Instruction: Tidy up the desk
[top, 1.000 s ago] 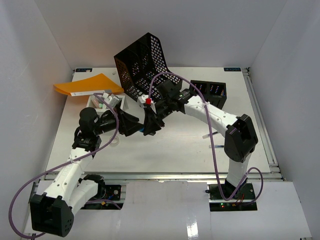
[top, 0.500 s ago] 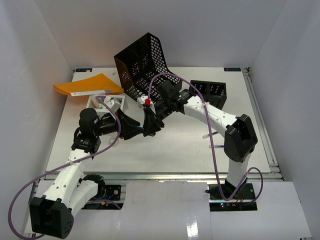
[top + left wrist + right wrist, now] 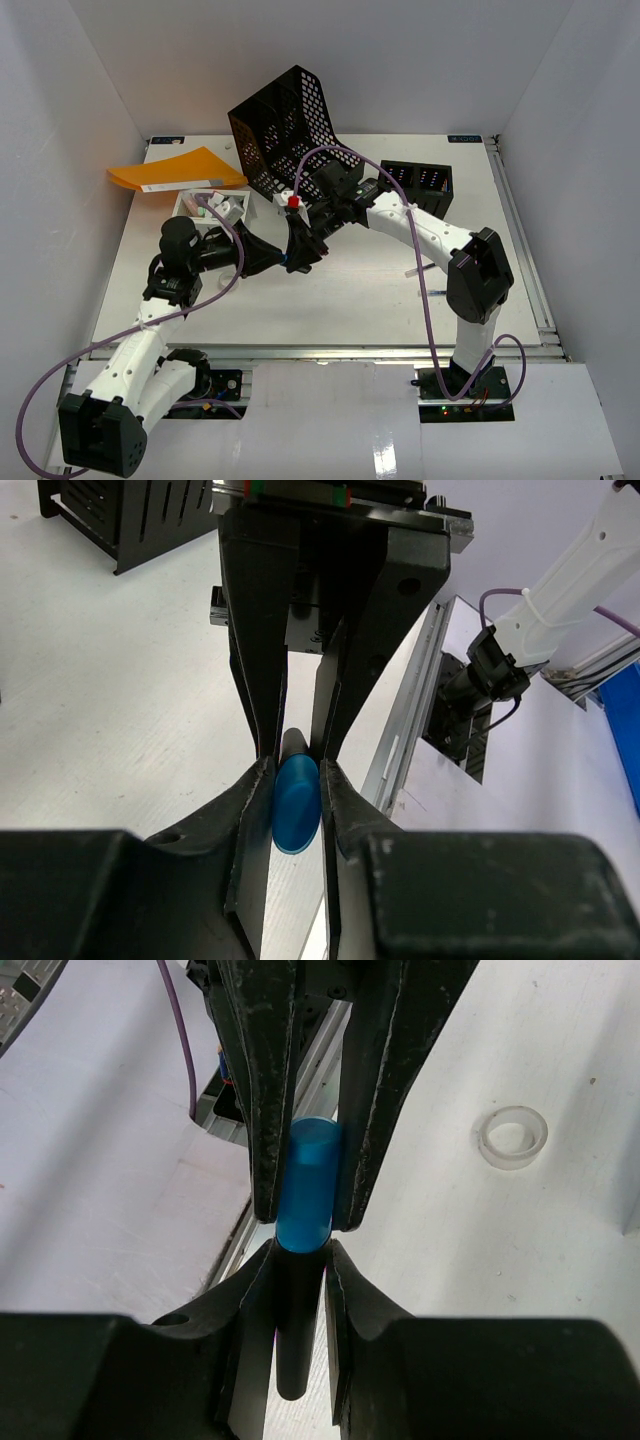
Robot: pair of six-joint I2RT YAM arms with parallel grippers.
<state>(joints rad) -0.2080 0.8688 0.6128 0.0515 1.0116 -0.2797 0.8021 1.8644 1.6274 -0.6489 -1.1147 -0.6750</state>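
A marker with a black barrel point(image 3: 293, 1330) and a blue cap point(image 3: 308, 1185) is held off the white desk point(image 3: 350, 300) between both grippers, mid-table. My left gripper point(image 3: 288, 260) reaches in from the left and is shut on the blue cap point(image 3: 297, 805). My right gripper point(image 3: 303, 243) comes down from the back and is shut on the black barrel. In the left wrist view my own gripper point(image 3: 297, 765) pinches the cap, with the right fingers point(image 3: 260, 630) facing it. In the right wrist view my own gripper point(image 3: 300, 1250) meets the left fingers point(image 3: 265, 1080) tip to tip.
A black mesh file tray point(image 3: 285, 125) stands tilted at the back. An orange folder point(image 3: 175, 170) and a small white tray point(image 3: 215, 207) of items lie back left. A black organizer point(image 3: 420, 180) stands back right. A clear tape ring point(image 3: 512, 1137) lies on the desk. The metal rail point(image 3: 350, 350) runs along the front.
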